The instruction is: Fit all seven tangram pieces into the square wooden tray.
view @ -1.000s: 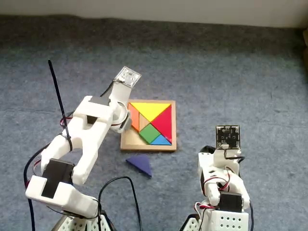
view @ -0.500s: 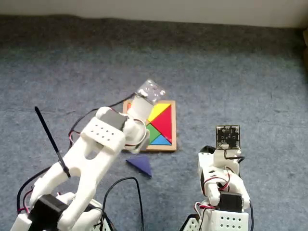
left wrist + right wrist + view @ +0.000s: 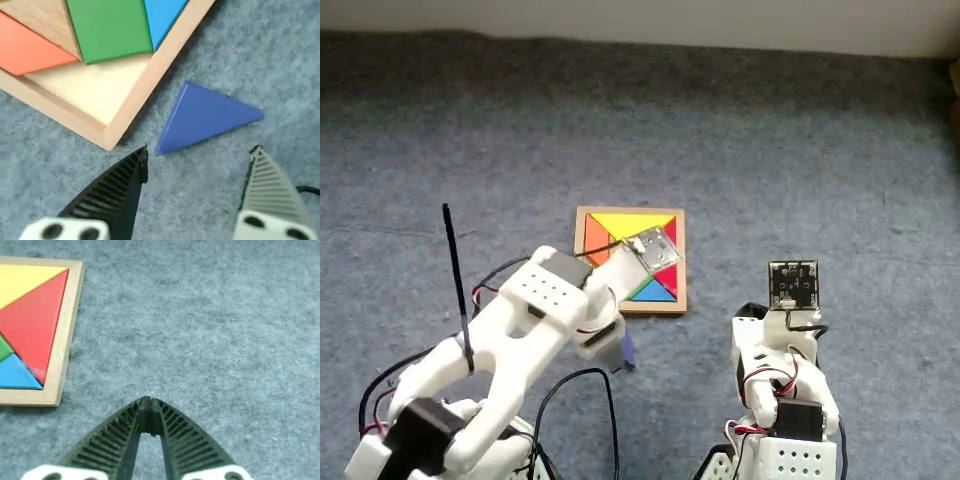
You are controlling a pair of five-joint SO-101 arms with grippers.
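Note:
The square wooden tray [image 3: 583,218] lies mid-table holding yellow, red, orange, green and light-blue pieces. In the left wrist view its corner [image 3: 107,136] has an empty triangular slot [image 3: 95,87] beside the green piece [image 3: 107,27]. A dark blue triangle [image 3: 205,116] lies on the carpet just outside that corner; its tip [image 3: 628,355] peeks out from under the left arm. My left gripper [image 3: 200,155] hangs open right over it, one finger on each side, nothing held. My right gripper [image 3: 149,412] is shut and empty, low over bare carpet to the right of the tray [image 3: 62,357].
Grey-blue carpet covers the whole table. The left arm's body [image 3: 535,320] overlaps the tray's near left part. The right arm [image 3: 785,340] stays folded at the near right. Cables [image 3: 575,385] loop near the front edge. Open carpet lies behind and right of the tray.
The left arm swung from the tray's far left corner across it and down toward the near side, ending over the dark blue triangle. The right arm kept still.

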